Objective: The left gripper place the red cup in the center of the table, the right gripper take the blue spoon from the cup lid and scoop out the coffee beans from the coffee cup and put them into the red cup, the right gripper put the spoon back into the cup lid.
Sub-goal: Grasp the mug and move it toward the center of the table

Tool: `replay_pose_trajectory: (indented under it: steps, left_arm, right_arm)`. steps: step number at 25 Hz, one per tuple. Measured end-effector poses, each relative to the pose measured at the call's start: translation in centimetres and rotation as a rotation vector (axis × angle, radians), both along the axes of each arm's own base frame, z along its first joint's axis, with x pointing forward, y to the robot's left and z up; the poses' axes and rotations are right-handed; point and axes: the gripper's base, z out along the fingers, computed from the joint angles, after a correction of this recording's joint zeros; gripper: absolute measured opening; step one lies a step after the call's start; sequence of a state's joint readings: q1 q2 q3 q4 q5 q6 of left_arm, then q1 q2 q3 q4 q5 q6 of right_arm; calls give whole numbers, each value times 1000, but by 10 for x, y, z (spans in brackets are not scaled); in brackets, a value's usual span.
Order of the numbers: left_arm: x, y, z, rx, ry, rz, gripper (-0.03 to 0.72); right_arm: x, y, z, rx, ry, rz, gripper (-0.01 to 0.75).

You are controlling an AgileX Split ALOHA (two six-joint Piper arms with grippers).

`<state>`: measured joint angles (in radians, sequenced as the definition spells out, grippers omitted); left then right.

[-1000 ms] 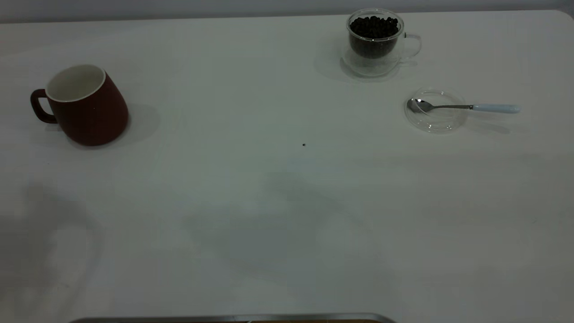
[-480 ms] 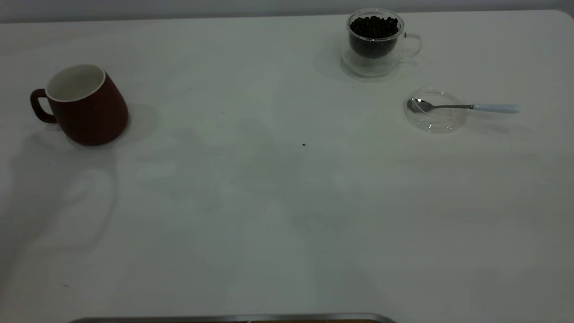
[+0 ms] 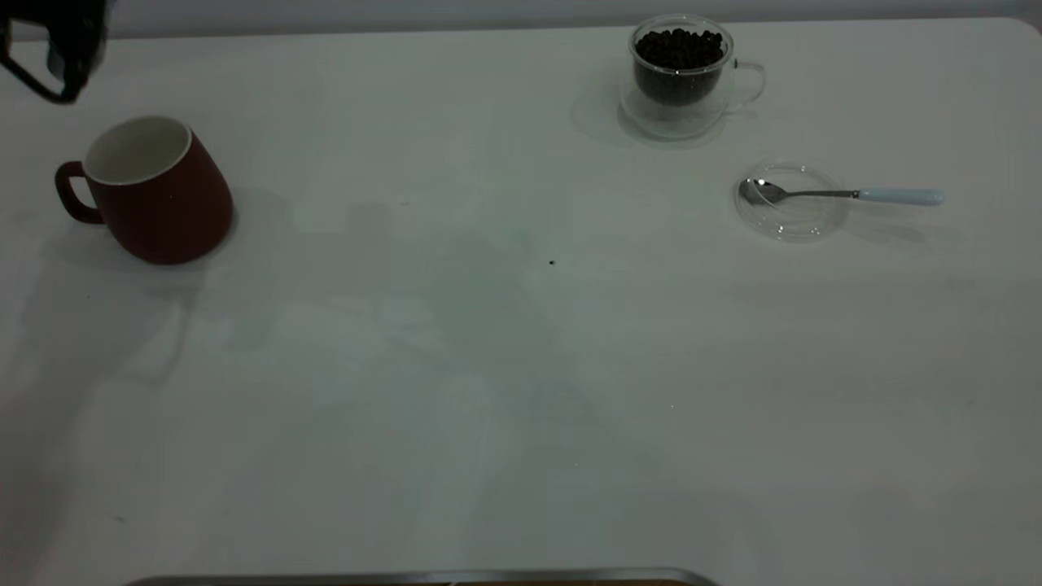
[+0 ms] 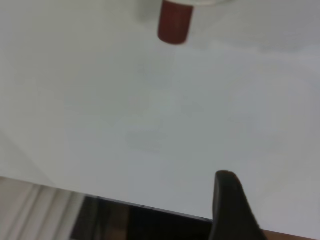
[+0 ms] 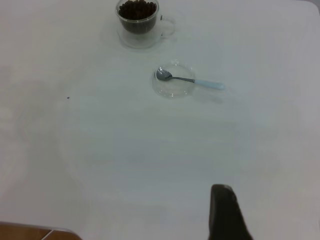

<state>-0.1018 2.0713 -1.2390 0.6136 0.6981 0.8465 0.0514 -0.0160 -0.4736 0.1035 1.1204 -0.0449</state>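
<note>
The red cup [image 3: 159,191] stands at the table's [image 3: 488,366] left side, handle pointing left, white inside showing. My left gripper [image 3: 50,53] hangs as a dark shape behind and left of it, apart from it; in the left wrist view only the cup's handle [image 4: 175,22] shows. At the back right stands the coffee cup [image 3: 682,77], filled with coffee beans [image 3: 679,47]. In front of it the blue spoon [image 3: 847,195] rests with its bowl in the cup lid [image 3: 790,203]. The right gripper [image 5: 226,212] is high above the near table, far from the spoon [image 5: 192,80].
A single dark speck [image 3: 552,263] lies near the table's middle. A metal strip [image 3: 423,579] runs along the near edge. The table's rounded corner [image 3: 1027,26] is at the back right.
The left gripper has come into the exterior view at the back left corner. Arm shadows have shifted across the table. Cups, lid and spoon have not moved.
</note>
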Motion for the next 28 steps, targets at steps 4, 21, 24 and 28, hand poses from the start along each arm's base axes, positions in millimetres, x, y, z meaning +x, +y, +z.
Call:
replay_pose_trajectory:
  steps: [4, 21, 24, 28]
  left_arm:
    - [13, -2, -16, -9, -26, -22, 482]
    - [30, -12, -60, -102, -83, -77, 482]
    - [32, -14, -61, -124, -102, -79, 482]
    - [35, -18, -62, -156, -134, -87, 482]
  right_arm:
    - [0, 0, 0, 0, 0, 0, 483]
    - [0, 0, 0, 0, 0, 0, 483]
    - [0, 0, 0, 0, 0, 0, 483]
    - [0, 0, 0, 0, 0, 0, 483]
